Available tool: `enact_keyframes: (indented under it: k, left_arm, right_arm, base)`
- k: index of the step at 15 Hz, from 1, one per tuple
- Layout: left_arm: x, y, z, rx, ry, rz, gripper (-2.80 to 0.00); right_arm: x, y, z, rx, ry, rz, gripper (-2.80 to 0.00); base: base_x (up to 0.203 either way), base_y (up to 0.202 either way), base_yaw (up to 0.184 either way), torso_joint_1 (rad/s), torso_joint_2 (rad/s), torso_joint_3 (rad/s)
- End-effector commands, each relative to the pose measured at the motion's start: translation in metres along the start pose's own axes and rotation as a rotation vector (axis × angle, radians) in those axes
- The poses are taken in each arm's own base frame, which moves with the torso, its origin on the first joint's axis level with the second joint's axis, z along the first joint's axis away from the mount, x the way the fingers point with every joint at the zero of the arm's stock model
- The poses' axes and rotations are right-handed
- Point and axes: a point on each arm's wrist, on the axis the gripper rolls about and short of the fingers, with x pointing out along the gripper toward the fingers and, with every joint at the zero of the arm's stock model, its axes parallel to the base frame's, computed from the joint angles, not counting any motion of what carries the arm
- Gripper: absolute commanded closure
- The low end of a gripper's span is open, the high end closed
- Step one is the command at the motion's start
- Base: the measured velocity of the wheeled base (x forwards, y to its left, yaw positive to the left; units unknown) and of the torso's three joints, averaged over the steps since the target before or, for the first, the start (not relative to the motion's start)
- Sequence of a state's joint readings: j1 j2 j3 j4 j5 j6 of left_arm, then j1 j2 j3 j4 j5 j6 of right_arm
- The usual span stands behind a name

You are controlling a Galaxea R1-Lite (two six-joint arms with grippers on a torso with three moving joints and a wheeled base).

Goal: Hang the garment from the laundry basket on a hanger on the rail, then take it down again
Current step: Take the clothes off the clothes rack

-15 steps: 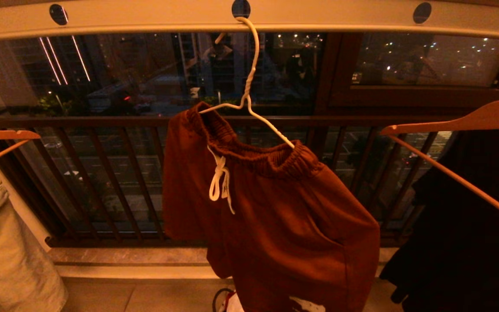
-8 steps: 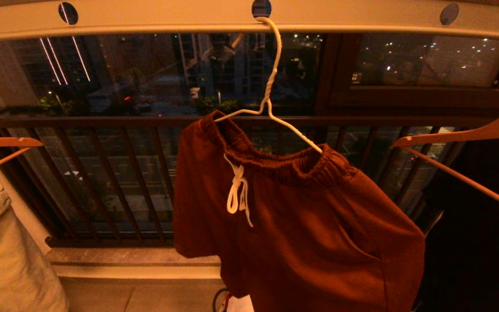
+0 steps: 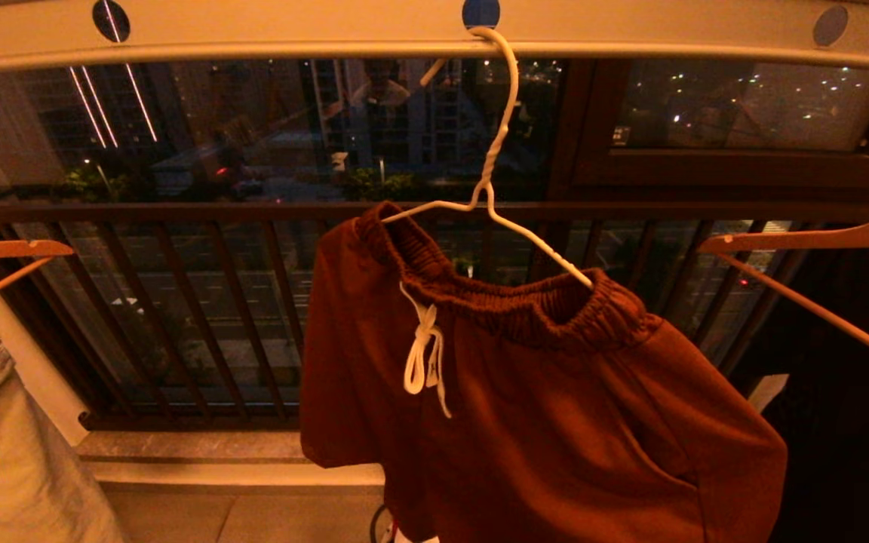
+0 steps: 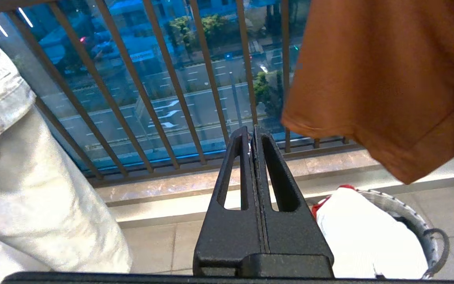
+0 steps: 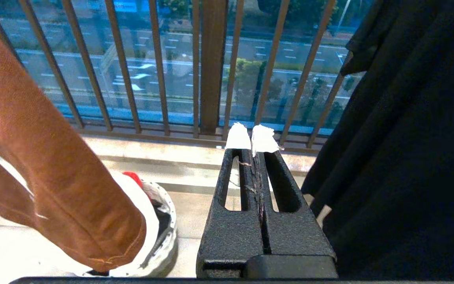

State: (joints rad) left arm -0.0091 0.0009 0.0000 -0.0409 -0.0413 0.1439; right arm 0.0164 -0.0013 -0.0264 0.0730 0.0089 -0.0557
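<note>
The rust-brown garment hangs by its gathered waistband on the thin white wire hanger, whose hook sits in a hole of the cream rail. The white drawstring dangles at its front. One leg hem of the garment shows in the left wrist view, another part of the garment in the right. My left gripper is shut and empty, low beside the hem. Also shut and empty, my right gripper has white-taped tips. The laundry basket stands on the floor below, holding white cloth.
Light denim jeans hang at the left under a wooden hanger. A black garment hangs at the right on another wooden hanger. A dark barred railing and a stone sill lie behind.
The rail has shifted in the head view: its holes, hanger and garment now sit further right. The garment swings slightly on its hook. Neither gripper shows in the earlier frames.
</note>
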Motion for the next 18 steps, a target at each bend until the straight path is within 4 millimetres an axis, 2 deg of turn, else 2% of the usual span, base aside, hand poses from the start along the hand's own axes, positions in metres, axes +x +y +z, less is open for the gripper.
enact_keyframes:
  k: [1,6,18]
  left_arm:
    - [0.001,-0.0005,-0.0038,-0.016,0.014,0.0,0.0]
    - [0.0011,-0.0003,-0.0042,-0.103,0.017,0.012,0.0]
    - [0.0011,-0.0002,-0.0042,-0.106,0.016,0.012,0.0]
  right_arm:
    - [0.0001,0.0,-0.0003,0.0,0.004,-0.001,0.0]
    - [0.0001,0.0,-0.0003,-0.001,0.004,0.001,0.0]
    - [0.0002,0.0,-0.0002,-0.004,0.005,0.0,0.0]
  base:
    - [0.0,0.0,0.0,0.0,0.0,0.0]
    - [0.0,0.0,0.0,0.0,0.0,0.0]
    - [0.0,0.0,0.0,0.0,0.0,0.0]
